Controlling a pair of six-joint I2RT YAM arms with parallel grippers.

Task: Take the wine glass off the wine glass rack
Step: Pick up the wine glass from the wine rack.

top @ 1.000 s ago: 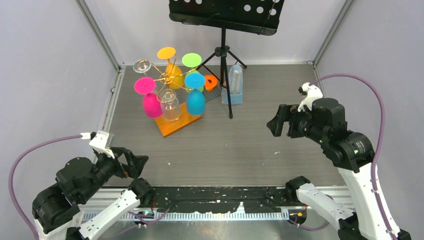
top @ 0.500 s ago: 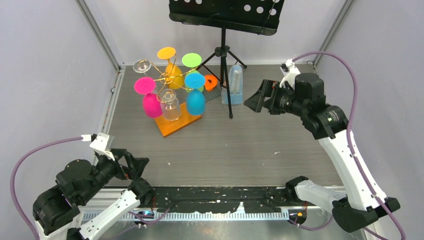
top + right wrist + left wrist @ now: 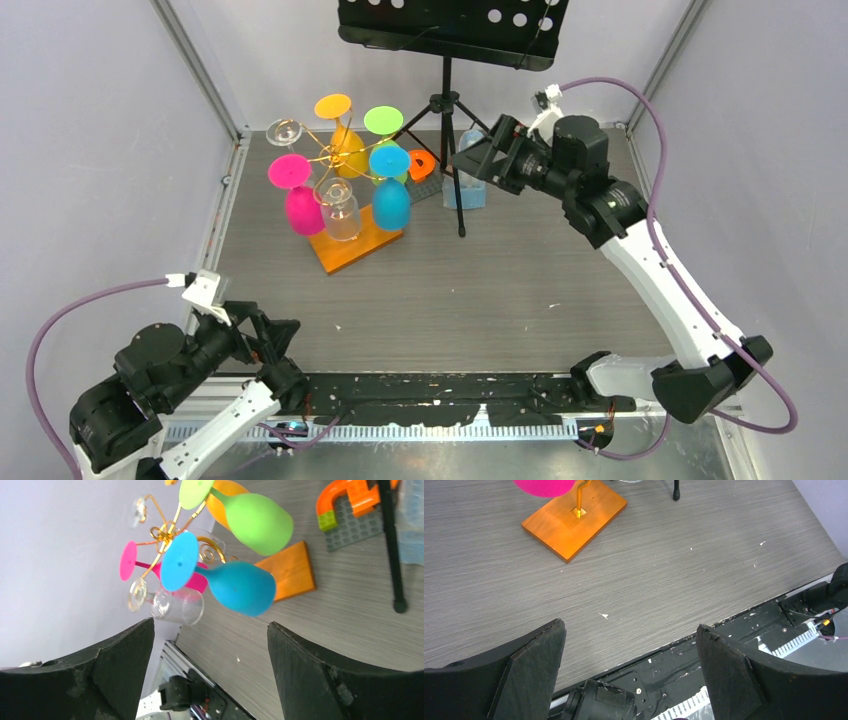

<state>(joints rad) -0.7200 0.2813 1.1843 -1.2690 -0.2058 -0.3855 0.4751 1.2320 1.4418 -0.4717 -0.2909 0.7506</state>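
Left fingers (image 3: 529, 672) and right fingers (image 3: 320, 680) both spread wide, gripping and touching nothing.

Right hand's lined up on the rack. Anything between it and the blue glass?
Nothing visible on the straight line: the right wrist view shows the blue glass framed between the fingers of the open right hand. The music stand's tripod leg stands close beside that path, though.

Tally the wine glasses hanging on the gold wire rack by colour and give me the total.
Pink glass: 1
Blue glass: 1
Green glass: 1
Orange glass: 1
Clear glass: 2
Total: 6
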